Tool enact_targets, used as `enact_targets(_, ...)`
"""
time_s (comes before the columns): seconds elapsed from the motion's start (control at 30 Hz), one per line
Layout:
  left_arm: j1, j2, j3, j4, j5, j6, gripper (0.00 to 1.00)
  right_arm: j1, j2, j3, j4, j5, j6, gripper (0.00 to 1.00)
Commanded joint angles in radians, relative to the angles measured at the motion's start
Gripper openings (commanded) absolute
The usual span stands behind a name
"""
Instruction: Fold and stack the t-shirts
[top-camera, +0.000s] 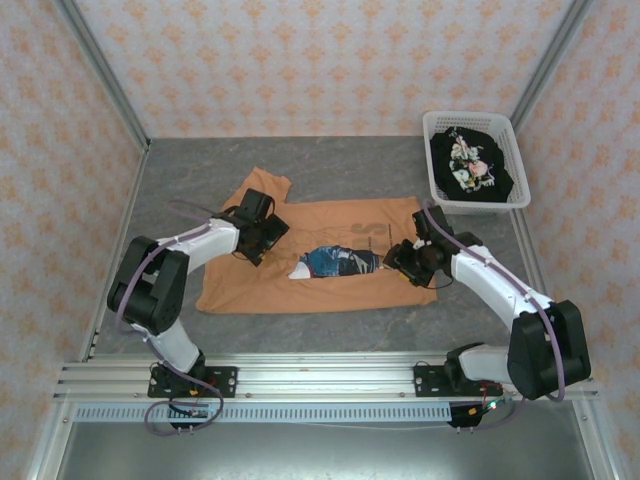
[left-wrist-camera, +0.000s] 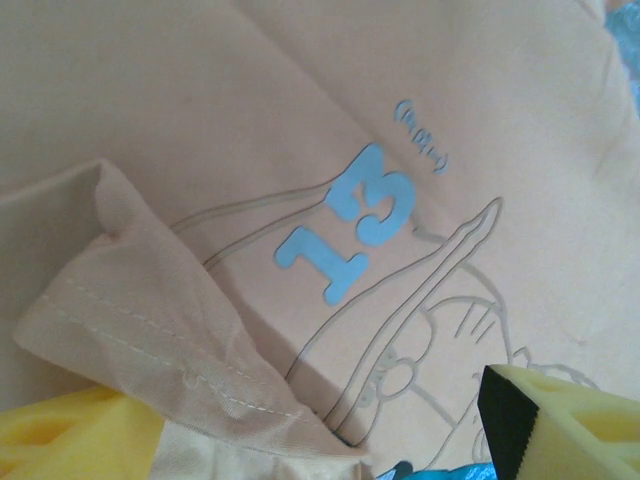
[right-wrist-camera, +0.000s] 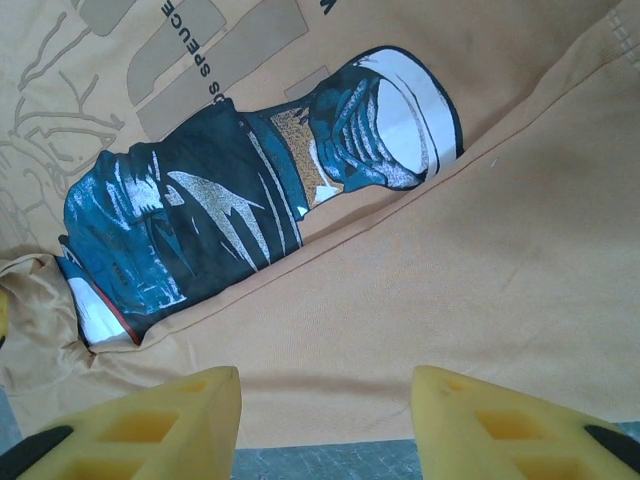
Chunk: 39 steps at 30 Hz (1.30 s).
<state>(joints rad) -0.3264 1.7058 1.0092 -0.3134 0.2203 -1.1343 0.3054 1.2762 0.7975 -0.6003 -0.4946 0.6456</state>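
Observation:
The orange-tan t-shirt (top-camera: 330, 285) lies spread on the grey table, its near edge folded up over part of the blue-and-white print (top-camera: 335, 262). My left gripper (top-camera: 262, 232) is low over the shirt's left part, near the sleeve. It is open, and in the left wrist view a hemmed fold of sleeve cloth (left-wrist-camera: 170, 340) lies against its left finger (left-wrist-camera: 70, 440), beside a blue "13" (left-wrist-camera: 350, 225). My right gripper (right-wrist-camera: 325, 420) is open just above the shirt's folded edge (right-wrist-camera: 400, 300), nothing between its fingers. The black floral t-shirt (top-camera: 472, 165) lies bunched in the basket.
The white lattice basket (top-camera: 437, 193) stands at the back right corner of the table. Metal frame posts and patterned walls close in the table on three sides. Bare grey table (top-camera: 330, 165) shows behind the shirt and along the front.

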Motion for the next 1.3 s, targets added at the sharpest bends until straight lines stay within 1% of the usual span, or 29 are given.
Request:
enact_targets(0.0,0.013,0.043,0.063,-0.056,-0.045,0.047,0.83,0.005,-0.020,-0.011,0.007,0.002,0.006,0.48)
enact_targets(0.23,0.021,0.128,0.185,-0.076,-0.045,0.098,0.77,0.006,-0.028,-0.014,-0.004,0.026,0.009,0.48)
enact_targets(0.37,0.022,0.161,0.227,-0.087,-0.026,0.122,0.76,0.005,-0.041,-0.020,-0.027,0.086,0.024,0.46)
enact_targets(0.47,0.024,0.109,0.215,-0.090,-0.051,0.140,0.75,0.002,-0.060,-0.026,-0.039,0.149,0.036,0.45)
enact_targets(0.57,0.021,0.008,0.202,-0.149,-0.114,0.178,0.76,-0.012,-0.056,-0.029,-0.048,0.204,0.055,0.40)
enact_targets(0.63,0.022,-0.059,0.178,-0.196,-0.143,0.197,0.76,-0.033,-0.043,-0.037,-0.043,0.224,0.071,0.35)
enact_targets(0.73,0.027,-0.147,0.115,-0.267,-0.141,0.204,0.77,-0.066,0.002,-0.042,-0.030,0.238,0.093,0.25)
enact_targets(0.8,0.036,-0.186,0.070,-0.328,-0.125,0.195,0.75,-0.083,0.044,-0.033,-0.025,0.246,0.101,0.23)
enact_targets(0.87,0.047,-0.232,0.005,-0.371,-0.102,0.182,0.71,-0.096,0.089,-0.011,-0.018,0.248,0.101,0.19)
enact_targets(0.97,0.067,-0.295,-0.082,-0.418,-0.070,0.159,0.63,-0.096,0.146,0.022,-0.026,0.262,0.105,0.12)
enact_targets(1.07,0.088,-0.342,-0.155,-0.436,-0.052,0.142,0.56,-0.097,0.194,0.037,-0.049,0.282,0.118,0.08)
enact_targets(1.13,0.105,-0.345,-0.195,-0.437,-0.049,0.140,0.51,-0.099,0.217,0.035,-0.064,0.306,0.122,0.08)
enact_targets(1.27,0.151,-0.299,-0.247,-0.398,-0.043,0.151,0.49,-0.102,0.270,0.028,-0.065,0.316,0.107,0.08)
